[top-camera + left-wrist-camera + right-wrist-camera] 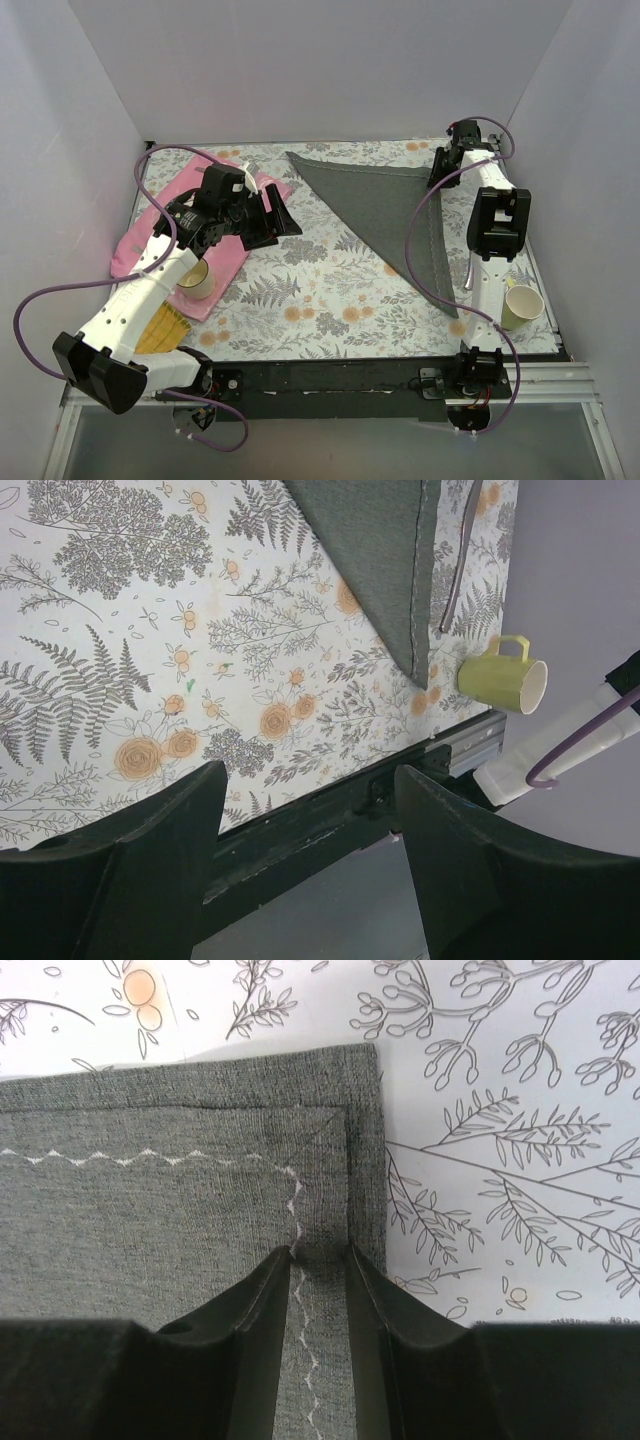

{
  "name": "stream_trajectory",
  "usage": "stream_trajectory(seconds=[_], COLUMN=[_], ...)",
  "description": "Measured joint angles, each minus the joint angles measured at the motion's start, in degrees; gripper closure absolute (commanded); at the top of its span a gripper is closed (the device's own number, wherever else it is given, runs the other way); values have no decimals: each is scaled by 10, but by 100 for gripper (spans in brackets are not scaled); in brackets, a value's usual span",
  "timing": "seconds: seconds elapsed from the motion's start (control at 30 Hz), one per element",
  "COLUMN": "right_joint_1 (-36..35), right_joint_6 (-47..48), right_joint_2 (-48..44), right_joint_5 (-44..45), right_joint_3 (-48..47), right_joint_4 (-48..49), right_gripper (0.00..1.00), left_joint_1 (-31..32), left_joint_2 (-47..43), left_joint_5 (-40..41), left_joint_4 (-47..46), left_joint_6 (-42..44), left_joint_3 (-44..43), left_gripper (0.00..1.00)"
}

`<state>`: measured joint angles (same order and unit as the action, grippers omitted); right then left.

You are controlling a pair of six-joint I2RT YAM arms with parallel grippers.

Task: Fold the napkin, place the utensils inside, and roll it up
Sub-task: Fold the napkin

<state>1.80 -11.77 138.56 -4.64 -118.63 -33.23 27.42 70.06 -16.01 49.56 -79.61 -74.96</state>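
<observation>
Right end effector (pixel 320 1255) on folded napkin (pixel 170 1210) corner — fingers narrowly apart.

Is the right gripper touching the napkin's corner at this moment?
Touching. In the right wrist view, the right gripper has both fingertips pressed onto the napkin near its corner, a narrow strip of cloth between them.

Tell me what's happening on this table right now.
The dark grey napkin lies folded into a triangle on the floral table. The right gripper sits at the napkin's far right corner, its fingers pressed onto the hem with a narrow strip of cloth between them. The left gripper hangs open over the table near the pink placemat, holding nothing. A silver utensil lies beside the napkin's right edge, not yet placed inside.
</observation>
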Motion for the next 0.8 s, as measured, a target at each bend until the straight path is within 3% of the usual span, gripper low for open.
stream_trajectory(seconds=[0.27, 0.47, 0.8], right_joint_1=[1, 1, 4], right_joint_6=[2, 9, 11], right_joint_2=[14, 21, 23], right_joint_5=[0, 3, 13], right_joint_3=[-19, -37, -53], right_joint_4=[0, 0, 2], right_gripper=[74, 89, 92], left_joint_1=[0, 0, 0], left_joint_2=[0, 0, 6], left_joint_5=[2, 2, 5], left_joint_4=[3, 5, 9], left_joint_6=[3, 3, 5], left_joint_3=[0, 0, -10], left_gripper=[32, 32, 32])
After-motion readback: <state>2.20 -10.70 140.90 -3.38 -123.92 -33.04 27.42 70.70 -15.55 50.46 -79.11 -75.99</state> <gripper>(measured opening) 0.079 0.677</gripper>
